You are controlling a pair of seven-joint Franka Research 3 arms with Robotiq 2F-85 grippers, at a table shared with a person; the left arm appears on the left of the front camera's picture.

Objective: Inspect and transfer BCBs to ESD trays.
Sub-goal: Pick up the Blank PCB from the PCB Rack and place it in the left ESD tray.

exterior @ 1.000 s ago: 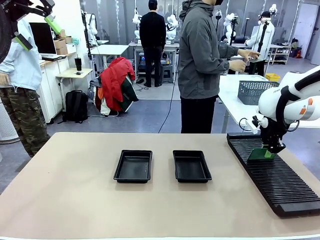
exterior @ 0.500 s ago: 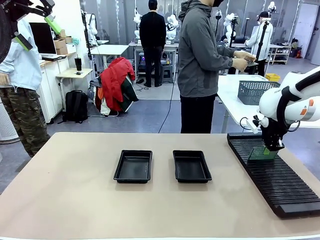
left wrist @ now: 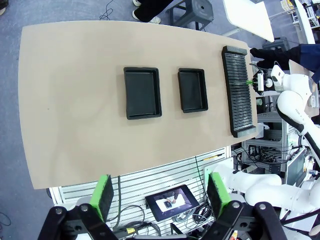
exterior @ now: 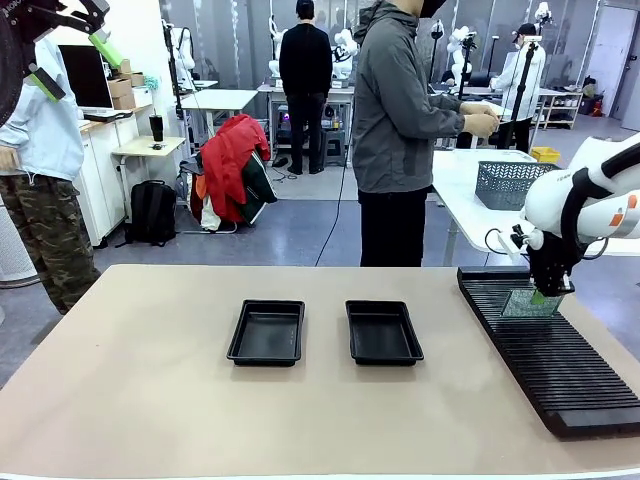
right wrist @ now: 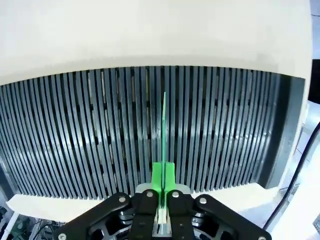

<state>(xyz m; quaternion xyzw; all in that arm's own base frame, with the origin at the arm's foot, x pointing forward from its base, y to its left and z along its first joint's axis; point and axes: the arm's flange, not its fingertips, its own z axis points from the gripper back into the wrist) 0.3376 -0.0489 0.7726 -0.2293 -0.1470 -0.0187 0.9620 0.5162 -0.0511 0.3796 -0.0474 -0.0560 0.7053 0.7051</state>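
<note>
In the front view the tan surface (exterior: 150, 400) fills the lower half of the frame. The two black ESD trays (exterior: 266, 332) lie side by side near its middle, slightly apart, and a long black slotted rack (exterior: 560, 370) runs along its right edge. At the right of the frame our right tool (exterior: 545, 292) is clamped on the top edge of a BCB (exterior: 527, 302), which stands on edge over the far part of the rack with its pale face toward us. We cannot tell whether its lower edge sits in a slot. In the left wrist view our left tool (left wrist: 161, 194) hangs high over the whole surface with its green pads spread wide, holding nothing. Beyond the far edge a person (exterior: 400, 120) in a grey jacket stands turned toward a white side surface (exterior: 470, 205) that carries a grey wire-mesh basket (exterior: 510, 182). Further left in the room, a red jacket (exterior: 230, 160) is draped over a seat and a black backpack (exterior: 152, 212) rests on the grey floor.
</note>
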